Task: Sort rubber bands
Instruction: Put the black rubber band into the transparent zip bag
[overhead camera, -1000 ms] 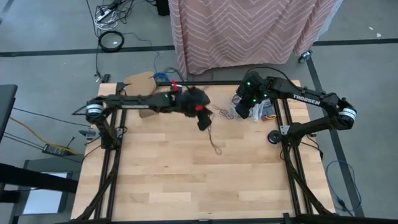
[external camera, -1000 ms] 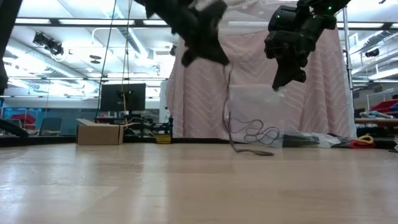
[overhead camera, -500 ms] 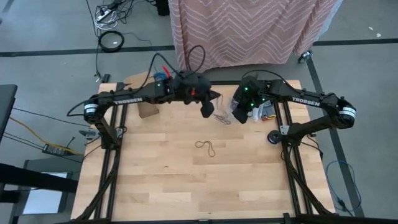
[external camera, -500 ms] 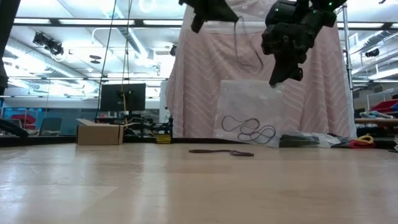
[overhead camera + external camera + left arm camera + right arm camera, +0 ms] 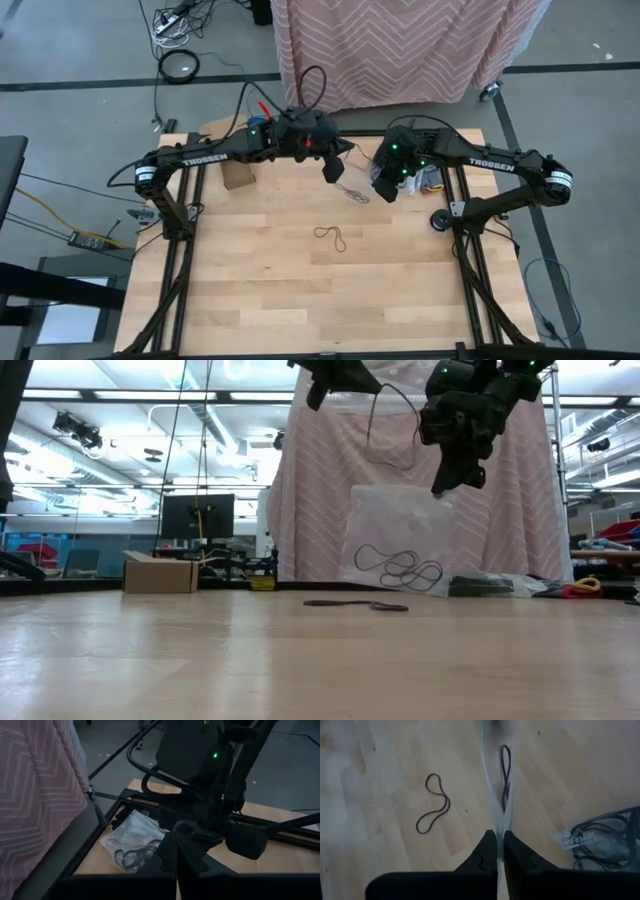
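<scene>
- A thin dark rubber band loop lies twisted on the light wooden table, near the middle.
- More dark rubber bands sit inside a clear crinkly plastic bag hanging above the table's far edge.
- The right gripper pinches the bag's top edge, fingers closed on it.
- The left gripper is raised beside the bag, fingers closed; what it holds is unclear.

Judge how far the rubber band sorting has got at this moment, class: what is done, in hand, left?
Done: one dark rubber band lies loose on the table. In hand: the right gripper is shut on the clear plastic bag, holding it up with dark bands still inside; the left gripper is shut above the bag. Left: nearly everything; no sorted groups show yet.
</scene>
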Robot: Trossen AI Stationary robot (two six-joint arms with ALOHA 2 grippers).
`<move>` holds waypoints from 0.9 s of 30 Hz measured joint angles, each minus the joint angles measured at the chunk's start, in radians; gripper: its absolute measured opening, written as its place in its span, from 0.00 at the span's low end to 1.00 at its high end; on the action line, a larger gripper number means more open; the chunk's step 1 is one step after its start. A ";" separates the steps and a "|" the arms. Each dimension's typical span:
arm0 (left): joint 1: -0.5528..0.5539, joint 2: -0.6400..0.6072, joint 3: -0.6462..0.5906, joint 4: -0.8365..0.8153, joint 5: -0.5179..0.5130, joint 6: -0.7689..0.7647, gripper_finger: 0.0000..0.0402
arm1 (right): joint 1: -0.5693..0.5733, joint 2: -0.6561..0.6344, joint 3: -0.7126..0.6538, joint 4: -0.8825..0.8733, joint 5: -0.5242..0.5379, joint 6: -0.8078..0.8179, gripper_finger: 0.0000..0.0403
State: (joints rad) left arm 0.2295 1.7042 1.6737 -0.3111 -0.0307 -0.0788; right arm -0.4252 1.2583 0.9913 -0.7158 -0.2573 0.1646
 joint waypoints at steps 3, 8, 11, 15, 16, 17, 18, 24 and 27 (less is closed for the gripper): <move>0.000 0.000 0.000 -0.003 0.000 0.000 0.00 | 0.000 0.000 0.000 0.008 -0.006 0.000 0.02; 0.000 0.000 0.000 -0.003 0.001 0.000 0.00 | 0.001 0.000 0.000 0.027 -0.030 0.001 0.02; 0.000 0.000 0.000 -0.002 0.001 0.000 0.00 | 0.006 0.000 0.000 0.029 -0.033 0.001 0.02; 0.000 0.000 0.000 -0.003 0.001 -0.002 0.00 | 0.016 0.000 0.000 0.029 -0.034 0.001 0.02; 0.000 0.000 0.000 -0.003 0.001 -0.002 0.00 | 0.018 0.000 0.000 0.029 -0.034 0.001 0.02; 0.000 0.000 0.000 -0.004 0.001 -0.001 0.00 | 0.020 0.000 0.000 0.029 -0.034 0.001 0.02; 0.000 0.002 0.000 -0.006 0.001 -0.001 0.00 | 0.024 0.000 0.000 0.028 -0.034 0.002 0.02; 0.000 0.023 0.000 -0.021 0.018 -0.003 0.00 | 0.037 0.000 0.000 0.032 -0.034 0.018 0.02; 0.000 0.033 0.000 -0.020 0.026 -0.003 0.00 | 0.039 0.000 0.000 0.034 -0.033 0.019 0.02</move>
State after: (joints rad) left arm 0.2291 1.7376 1.6736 -0.3314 -0.0051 -0.0822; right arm -0.3859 1.2587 0.9913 -0.6817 -0.2900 0.1838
